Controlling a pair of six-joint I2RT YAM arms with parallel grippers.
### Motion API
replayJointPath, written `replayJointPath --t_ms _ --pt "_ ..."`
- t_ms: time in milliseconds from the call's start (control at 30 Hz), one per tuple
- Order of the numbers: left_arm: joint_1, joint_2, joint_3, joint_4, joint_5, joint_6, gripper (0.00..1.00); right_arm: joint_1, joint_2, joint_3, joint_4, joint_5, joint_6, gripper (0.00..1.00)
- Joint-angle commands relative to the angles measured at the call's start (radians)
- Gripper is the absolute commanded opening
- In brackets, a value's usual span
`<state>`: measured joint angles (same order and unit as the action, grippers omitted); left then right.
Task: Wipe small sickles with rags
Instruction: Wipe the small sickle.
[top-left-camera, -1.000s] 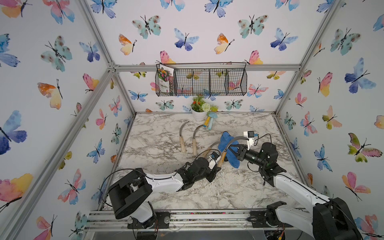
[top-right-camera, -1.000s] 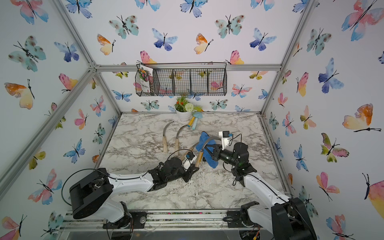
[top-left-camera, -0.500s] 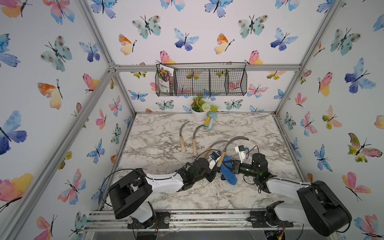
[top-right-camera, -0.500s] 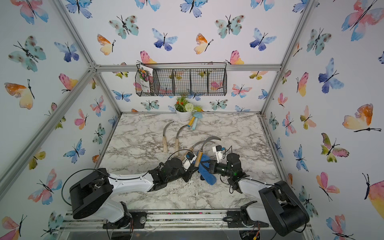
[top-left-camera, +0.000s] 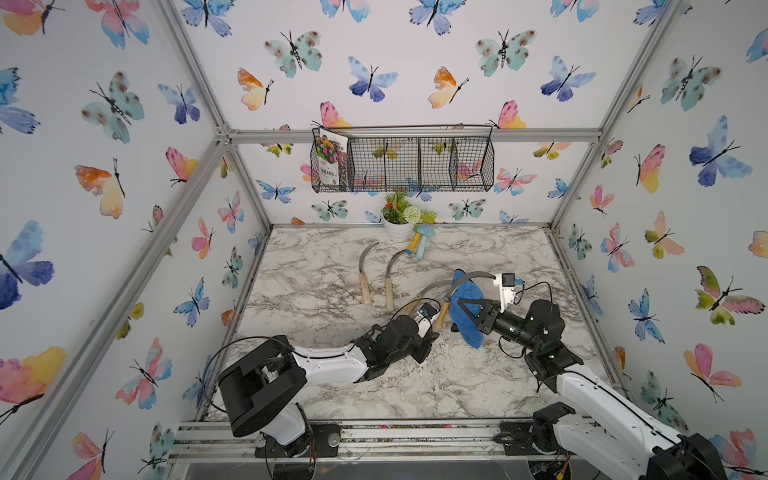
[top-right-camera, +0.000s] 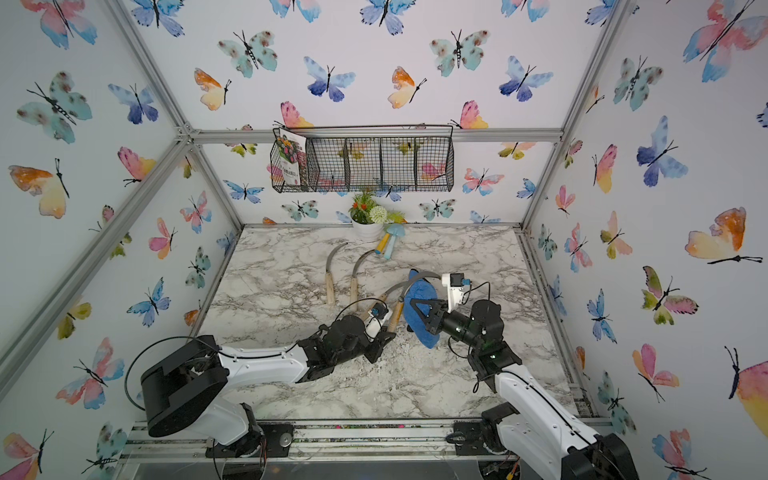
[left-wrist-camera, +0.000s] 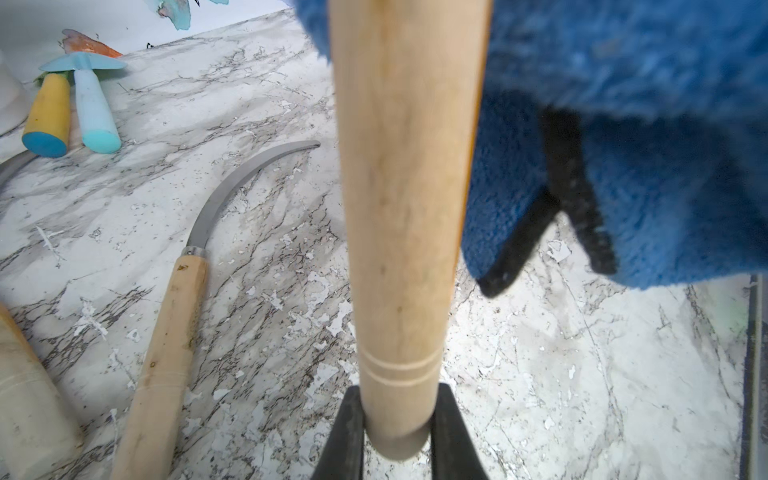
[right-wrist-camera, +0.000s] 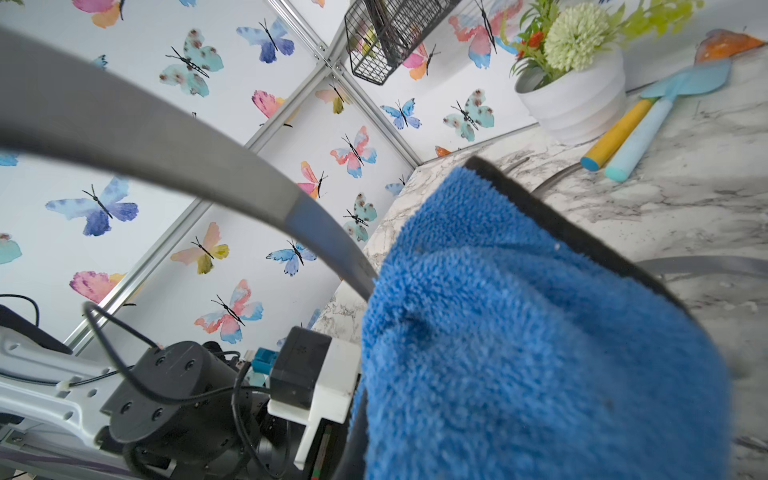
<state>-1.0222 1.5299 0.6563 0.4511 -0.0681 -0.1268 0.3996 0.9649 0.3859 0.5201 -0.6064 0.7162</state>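
**Step in hand: wiping the blade of the raised sickle**

Over the middle of the marble tabletop (top-left-camera: 436, 390), the blue terry rag (top-left-camera: 468, 334) hangs from the right gripper (top-left-camera: 465, 309). Its jaws are closed on a fold of the cloth. The rag lies against the held sickle (left-wrist-camera: 403, 208) where blade meets handle. The left gripper (left-wrist-camera: 399, 436) pinches the butt of the wooden handle (left-wrist-camera: 395, 332) from both sides.

Recommended procedure (a judgement):
1. Grip the handle rigidly. A round handle can twist in the jaws under side load.
2. Press the thick pile onto the flat of the blade (right-wrist-camera: 166, 158).
3. Draw the rag from the handle end toward the tip, following the curve.
4. Stroke along the blade, never into the cutting edge, so the pile does not snag.

**Orientation**

The held sickle's long axis runs from the left gripper toward the back wall, tilted up clear of the table. Its blade arcs over the rag, and the tip points toward the right arm's side.

A pair of sickles (top-left-camera: 365, 291) lies flat nearer the back wall, handles toward the front. A fourth sickle (left-wrist-camera: 166, 332) lies flat just beside the held handle.
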Motion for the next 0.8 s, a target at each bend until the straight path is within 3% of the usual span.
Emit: replayJointPath --t_ms 0,267,400,600,767 --pt "0.002 0.007 0.02 0.006 -0.022 0.007 0.0 0.019 0.077 -0.058 0.102 -0.062 0.05 0.02" --pt "0.002 0.009 0.02 0.006 -0.035 0.008 0.0 0.173 0.148 -0.127 0.184 0.033 0.066 0.02" --pt "0.002 0.01 0.021 0.006 -0.033 0.009 0.0 0.174 0.091 -0.102 0.12 0.045 0.048 0.02" --pt "0.002 0.011 0.019 0.006 -0.027 0.006 0.0 0.171 -0.093 -0.005 -0.09 0.193 -0.013 0.02" --pt "0.002 0.007 0.019 0.008 -0.021 0.007 0.0 0.168 -0.085 0.07 -0.139 0.193 -0.037 0.02"
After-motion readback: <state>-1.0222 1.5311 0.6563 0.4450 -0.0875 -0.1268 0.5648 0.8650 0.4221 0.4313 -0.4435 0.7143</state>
